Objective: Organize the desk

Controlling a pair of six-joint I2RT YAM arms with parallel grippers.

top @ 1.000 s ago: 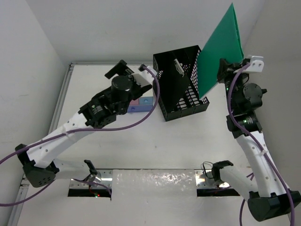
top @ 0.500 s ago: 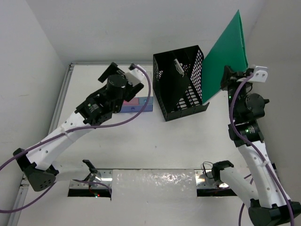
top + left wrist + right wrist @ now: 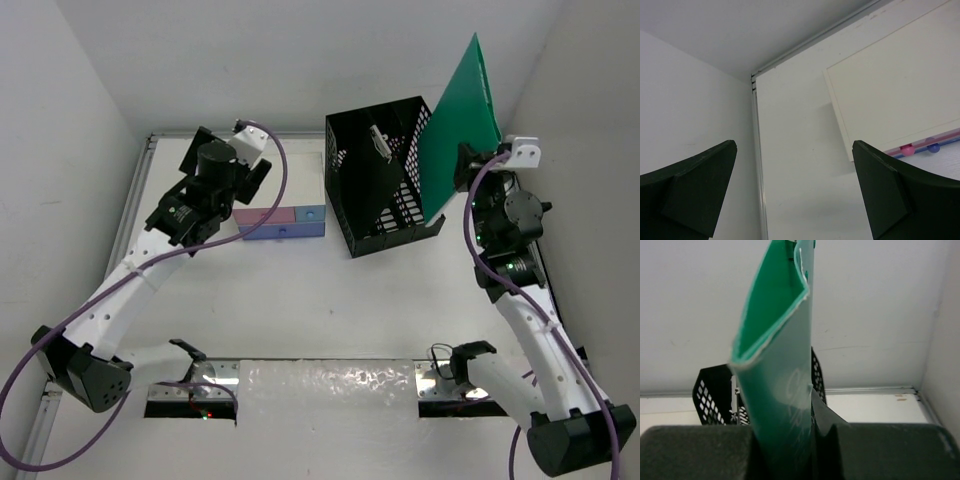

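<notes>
The desk [image 3: 300, 290] is a white tabletop with a thin metal rail [image 3: 757, 165] along its left edge. My left gripper [image 3: 222, 155] hangs open and empty over the back left corner, left of a small cream-topped drawer box [image 3: 283, 222]. In the left wrist view its dark fingers [image 3: 690, 195] frame bare desk, and the box top [image 3: 900, 95] lies to the right. My right gripper [image 3: 465, 170] is shut on the lower edge of a green folder [image 3: 458, 115]. The folder [image 3: 780, 365] stands upright beside a black mesh file holder [image 3: 385, 190].
The drawer box shows a pink knob [image 3: 907, 148] and a blue knob [image 3: 933, 147] on its front. White walls close in behind and on both sides. A metal clip [image 3: 378, 140] sits inside the mesh holder [image 3: 715, 395]. A bubble-wrap strip [image 3: 325, 385] lies at the near edge.
My left arm has swung left and back off the drawer box, which is now uncovered. My right gripper has carried the green folder slightly left, closer to the mesh holder.
</notes>
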